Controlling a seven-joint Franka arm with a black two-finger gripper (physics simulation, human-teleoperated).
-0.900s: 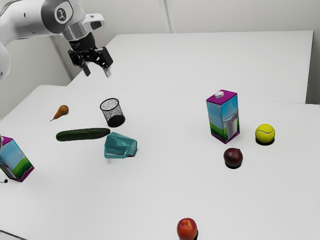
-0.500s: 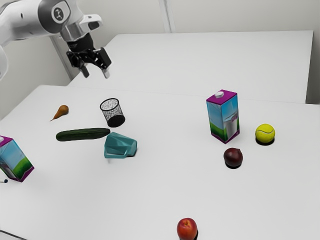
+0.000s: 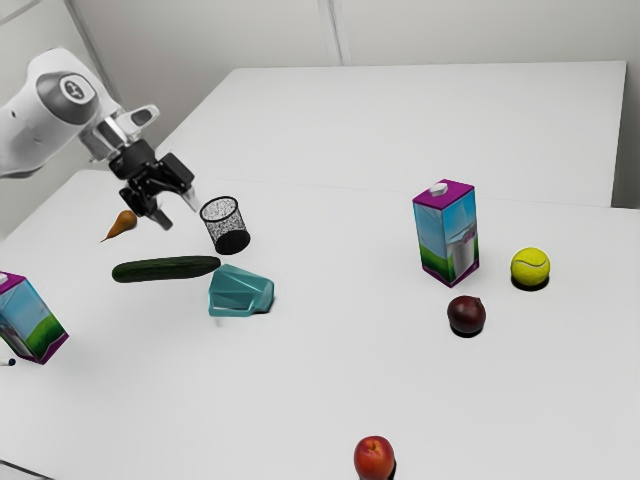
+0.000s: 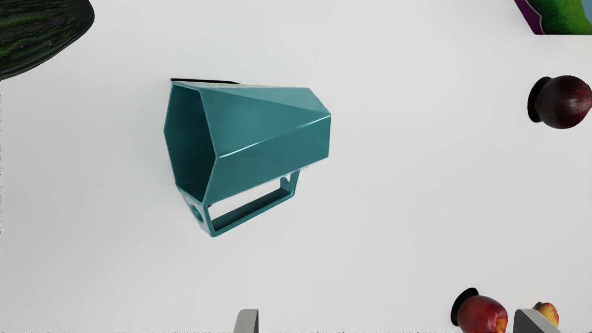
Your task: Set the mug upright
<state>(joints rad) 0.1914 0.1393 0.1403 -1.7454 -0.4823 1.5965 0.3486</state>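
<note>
White table [image 3: 330, 390]; above it, a black gripper [image 3: 178, 212] with two fingers spread apart. An upright drink carton [image 3: 446, 240] stands toward the exterior view's right. A green cucumber [image 3: 165, 269] lies near a teal mug [image 4: 270, 125], tipped on its side.

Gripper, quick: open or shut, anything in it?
Gripper: open, fingers wide apart, holding nothing; the teal mug lies on its side, clear of the fingers.
</note>
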